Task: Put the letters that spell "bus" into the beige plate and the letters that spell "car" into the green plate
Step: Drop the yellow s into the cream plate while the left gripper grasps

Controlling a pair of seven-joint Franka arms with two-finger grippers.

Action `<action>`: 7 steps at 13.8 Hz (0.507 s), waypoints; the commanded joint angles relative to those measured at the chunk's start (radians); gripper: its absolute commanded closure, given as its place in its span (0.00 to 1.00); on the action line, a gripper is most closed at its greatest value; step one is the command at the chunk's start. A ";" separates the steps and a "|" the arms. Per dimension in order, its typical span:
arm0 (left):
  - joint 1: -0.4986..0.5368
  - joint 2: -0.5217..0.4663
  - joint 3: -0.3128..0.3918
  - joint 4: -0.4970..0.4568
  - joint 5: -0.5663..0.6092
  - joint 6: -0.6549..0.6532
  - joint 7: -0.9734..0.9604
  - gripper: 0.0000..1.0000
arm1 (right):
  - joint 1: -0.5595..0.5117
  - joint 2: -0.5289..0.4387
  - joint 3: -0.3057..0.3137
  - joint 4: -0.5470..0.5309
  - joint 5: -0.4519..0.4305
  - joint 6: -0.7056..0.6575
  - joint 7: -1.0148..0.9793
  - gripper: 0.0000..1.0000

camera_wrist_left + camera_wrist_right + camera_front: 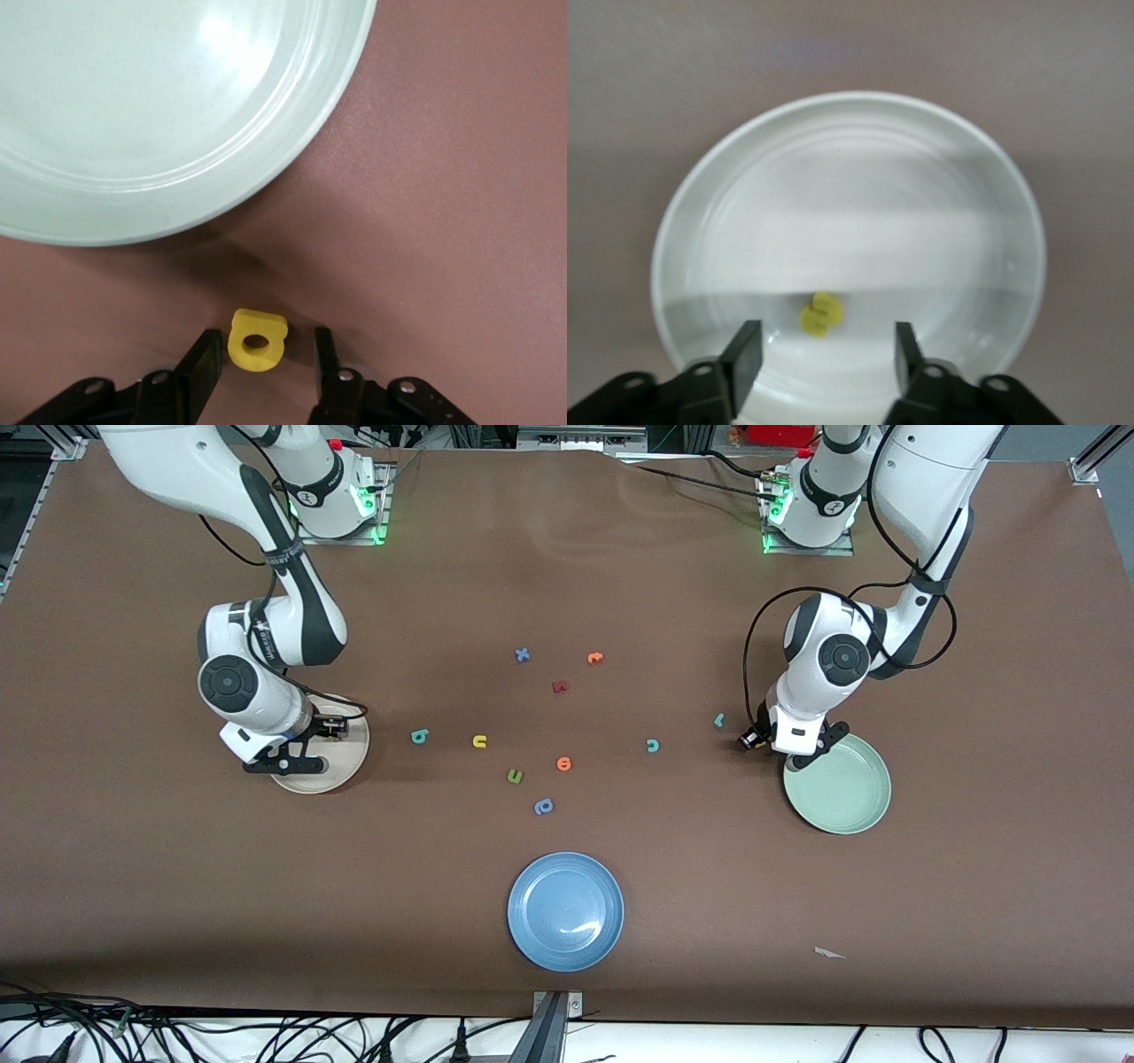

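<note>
Our right end effector (821,354) hangs over the beige plate (992,186), fingers apart, the yellow "s" (820,314) lying in it just below. Our left end effector (259,367), fingers apart, brackets the yellow "a" (257,338) on the counter (461,221) beside the green plate (133,115), seemingly for pickup.

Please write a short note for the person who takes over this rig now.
Left gripper open beside the green plate, fingers either side of the yellow "a", not gripping.
Right gripper open over the beige plate.
Done: yellow "s" lies in the beige plate.
To do: "a", teal "c", teal "r" into green plate; teal "b", yellow "u" into beige plate; all five lie between the plates.
</note>
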 commanded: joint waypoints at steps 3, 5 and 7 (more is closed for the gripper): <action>0.006 0.004 0.005 0.002 0.032 0.011 -0.003 0.53 | 0.015 -0.011 0.059 0.063 0.189 -0.100 0.115 0.12; 0.006 0.006 0.005 0.002 0.032 0.011 -0.003 0.67 | 0.044 0.014 0.074 0.060 0.220 -0.058 0.213 0.15; 0.004 0.004 0.005 0.003 0.034 0.011 -0.003 0.83 | 0.091 0.034 0.077 0.055 0.222 -0.009 0.385 0.16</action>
